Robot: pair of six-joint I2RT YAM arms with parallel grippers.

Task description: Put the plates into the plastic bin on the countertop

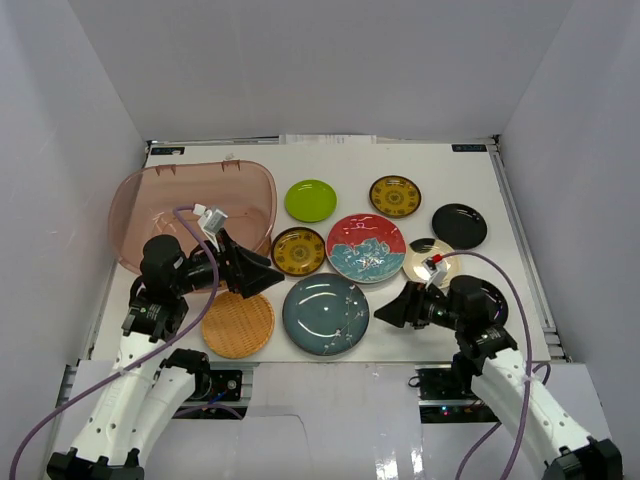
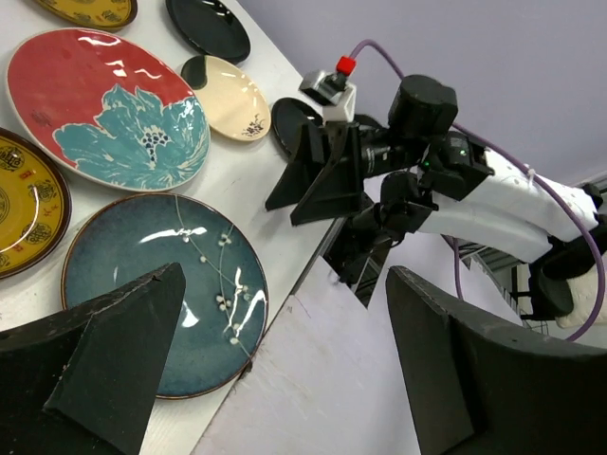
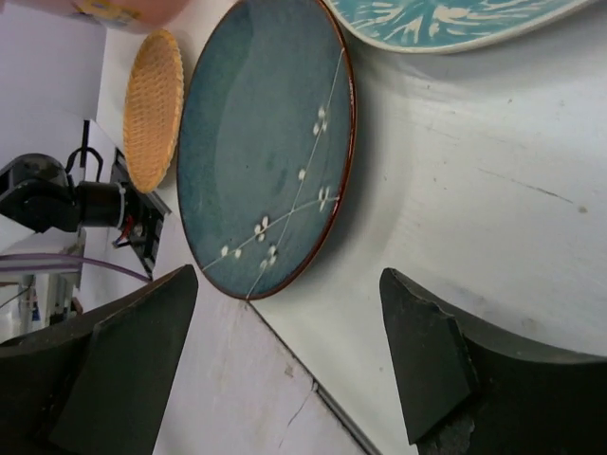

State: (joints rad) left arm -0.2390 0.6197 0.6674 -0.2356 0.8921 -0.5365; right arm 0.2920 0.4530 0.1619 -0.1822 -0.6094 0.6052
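White walls [image 1: 330, 60] closed in a flat white countertop [image 1: 440, 170]; the plastic bin [image 1: 130, 200] stood at its far left corner, and every plate in view lay flat on the countertop outside it. Along the far row sat a lime green plate [image 1: 310, 200], a far yellow-brown patterned plate [image 1: 395, 196] and a glossy black plate [image 1: 460, 226]; nearer lay a near yellow-brown patterned plate [image 1: 298, 251], a red-and-teal plate [image 1: 366, 247] and a cream-gold plate [image 1: 420, 262], the last partly hidden by the right arm. Closest to the arms were a woven tan plate [image 1: 238, 324] and a blue-grey plate [image 1: 325, 314], side by side.

The left gripper [image 1: 268, 275] hung just beyond the woven tan plate, beside the near yellow-brown patterned plate and close to the bin's near right corner; its fingers [image 2: 114, 351] were spread wide with nothing between them. The right gripper [image 1: 385, 312] pointed at the right edge of the blue-grey plate, just beside it; its fingers [image 3: 427, 351] were likewise wide apart and gripped nothing.
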